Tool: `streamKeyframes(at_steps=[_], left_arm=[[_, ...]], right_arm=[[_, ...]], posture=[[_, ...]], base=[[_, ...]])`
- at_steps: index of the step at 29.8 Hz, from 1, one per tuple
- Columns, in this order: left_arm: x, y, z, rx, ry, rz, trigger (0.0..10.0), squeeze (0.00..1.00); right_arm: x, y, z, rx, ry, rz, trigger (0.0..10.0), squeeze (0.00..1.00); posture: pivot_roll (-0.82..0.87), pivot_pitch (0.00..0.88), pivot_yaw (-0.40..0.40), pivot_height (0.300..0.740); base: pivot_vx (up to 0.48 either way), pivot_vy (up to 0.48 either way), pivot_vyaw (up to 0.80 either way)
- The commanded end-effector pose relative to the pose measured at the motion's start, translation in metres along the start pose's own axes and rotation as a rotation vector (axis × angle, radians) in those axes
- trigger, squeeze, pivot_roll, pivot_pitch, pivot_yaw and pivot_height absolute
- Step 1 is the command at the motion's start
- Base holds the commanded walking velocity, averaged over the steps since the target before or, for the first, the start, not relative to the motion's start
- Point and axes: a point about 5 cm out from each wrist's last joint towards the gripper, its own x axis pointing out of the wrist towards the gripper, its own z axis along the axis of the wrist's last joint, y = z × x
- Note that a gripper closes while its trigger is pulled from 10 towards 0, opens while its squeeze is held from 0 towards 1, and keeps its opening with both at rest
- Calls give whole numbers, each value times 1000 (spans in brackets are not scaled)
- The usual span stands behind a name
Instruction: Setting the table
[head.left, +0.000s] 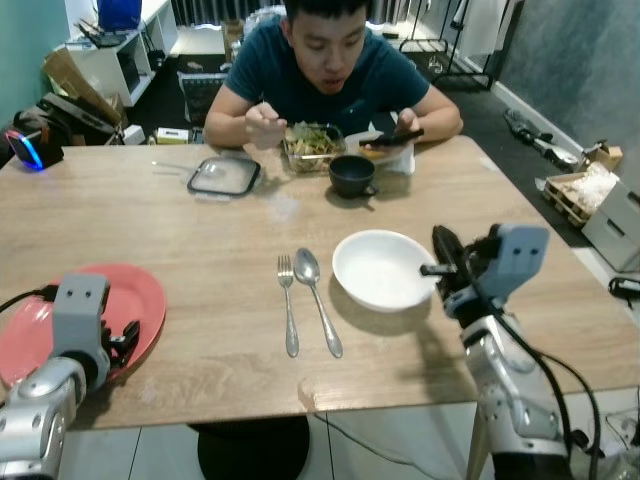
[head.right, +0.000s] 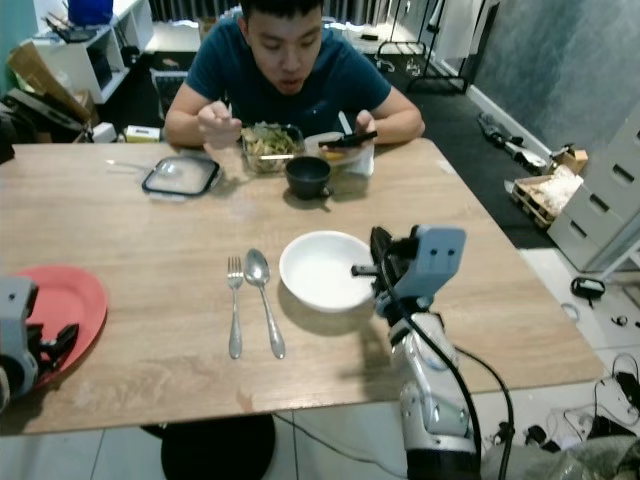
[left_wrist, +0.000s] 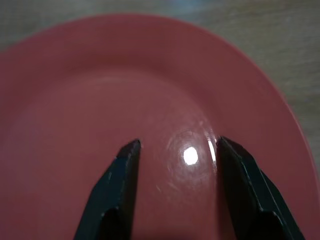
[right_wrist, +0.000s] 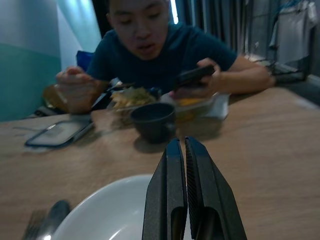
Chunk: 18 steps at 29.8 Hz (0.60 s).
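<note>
Left tool (left_wrist: 175, 150) is hovering with fingers spread over the red plate (head.left: 140, 300) at the near left edge of the wooden surface (head.left: 200, 230). Right tool (right_wrist: 186, 150) is sitting with fingers pressed together just over the near right rim of the white bowl (head.left: 385, 268), which is looking empty. Fork (head.left: 288, 305) and spoon (head.left: 316, 295) are lying side by side left of the bowl. Farther off, a dark cup (head.left: 352, 175), a clear lid (head.left: 224, 176) and a food container (head.left: 312, 145) are resting before a seated person (head.left: 330, 75) who is eating.

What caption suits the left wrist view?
Open left end effector poised above a red plate on the wooden table.
</note>
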Motion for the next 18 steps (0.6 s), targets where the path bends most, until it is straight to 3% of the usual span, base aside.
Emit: streamKeyframes(at_steps=[1, 6, 9, 14, 16, 18], left_arm=[[7, -14, -31, -23, 146, -87, 10000, 0], [26, -29, -22, -10, 150, -158, 10000, 0], [29, -33, -18, -9, 135, -177, 10000, 0], [50, -47, 6, 38, 88, -211, 10000, 0], [51, -48, 8, 44, 84, -210, 10000, 0], [61, -57, 23, 95, 33, -222, 10000, 0]], right_arm=[[0, -1, 3, -10, -10, -11, 10000, 0], [1, -2, 5, -21, -9, -13, 10000, 0], [1, -2, 5, -22, -9, -12, 10000, 0], [1, -1, 5, -29, -8, -13, 10000, 0], [1, 0, 5, -29, -7, -13, 10000, 0], [0, 1, 5, -28, -5, -12, 10000, 0]], posture=[[61, 0, 77, 740], [54, 0, 72, 740], [49, 0, 73, 740], [39, 0, 76, 740], [33, 0, 78, 740], [25, 0, 80, 740]], base=[[0, 0, 0], [0, 0, 0], [0, 0, 0], [0, 0, 0], [0, 0, 0], [0, 0, 0]])
